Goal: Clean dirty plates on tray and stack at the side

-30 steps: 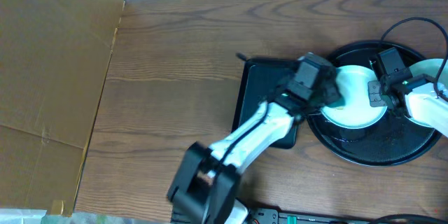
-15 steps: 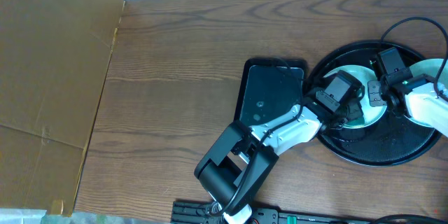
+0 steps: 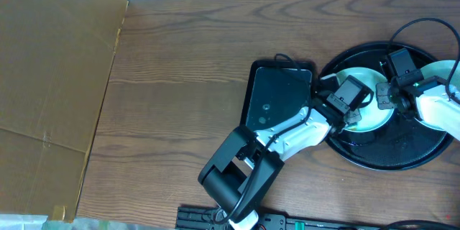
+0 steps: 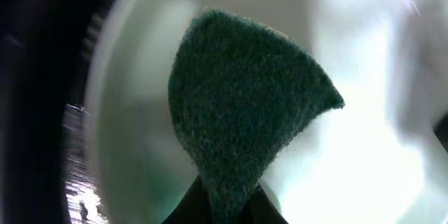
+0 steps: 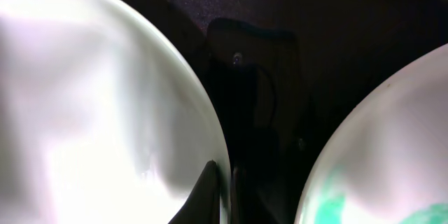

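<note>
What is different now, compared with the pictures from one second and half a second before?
The left gripper, shut on its green scouring pad, moved rightward in the overhead view, from the plate's left edge to over its lower left part. Its arm swung toward the near end of the rectangular tray, the rest of which is now uncovered. Unchanged: the right gripper stays shut on the plate's right rim; plate and round tray have not moved.

A dark wood-grain surface carries a round black tray at its right end. A smaller rectangular black tray lies just beside it. Brown cardboard covers the left side.
</note>
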You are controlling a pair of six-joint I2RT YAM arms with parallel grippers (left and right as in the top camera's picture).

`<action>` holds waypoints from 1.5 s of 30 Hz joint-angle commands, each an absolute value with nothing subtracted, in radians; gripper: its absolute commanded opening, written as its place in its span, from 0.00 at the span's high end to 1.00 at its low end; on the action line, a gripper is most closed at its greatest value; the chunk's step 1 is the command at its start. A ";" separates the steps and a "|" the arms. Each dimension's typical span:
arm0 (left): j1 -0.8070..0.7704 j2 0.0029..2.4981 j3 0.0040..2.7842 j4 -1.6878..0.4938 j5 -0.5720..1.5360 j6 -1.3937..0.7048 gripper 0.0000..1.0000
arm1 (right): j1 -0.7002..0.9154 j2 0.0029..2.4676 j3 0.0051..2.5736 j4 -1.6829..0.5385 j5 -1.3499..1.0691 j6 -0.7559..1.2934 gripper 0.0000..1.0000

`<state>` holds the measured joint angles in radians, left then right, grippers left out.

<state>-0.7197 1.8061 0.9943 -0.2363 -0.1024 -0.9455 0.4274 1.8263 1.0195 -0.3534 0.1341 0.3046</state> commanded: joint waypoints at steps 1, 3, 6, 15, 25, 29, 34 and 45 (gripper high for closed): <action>-0.683 1.774 0.974 -0.257 -0.262 -0.884 0.93 | 0.435 1.868 1.011 -0.360 0.123 0.321 0.99; -0.674 1.741 0.974 -0.233 -0.283 -0.866 0.93 | 0.435 1.868 1.011 -0.363 0.123 0.321 0.99; -0.670 1.694 0.974 -0.189 -0.282 -0.849 0.93 | 0.435 1.868 1.011 -0.368 0.122 0.321 0.99; -0.675 1.702 0.973 -0.095 -0.092 -0.888 0.93 | 0.435 1.868 1.011 -0.378 0.121 0.321 0.99; -0.678 1.890 0.973 -0.007 0.057 -0.974 0.93 | 0.435 1.868 1.011 -0.377 0.114 0.321 0.99; -0.678 1.906 0.973 -0.022 0.075 -0.963 0.92 | 0.435 1.868 1.011 -0.377 0.114 0.321 0.99; -0.667 1.897 0.973 -0.041 0.066 -0.887 0.93 | 0.435 1.868 1.011 -0.377 0.114 0.321 0.99; -0.648 1.758 0.973 -0.232 -0.288 -0.790 0.93 | 0.435 1.868 1.011 -0.377 0.114 0.321 0.99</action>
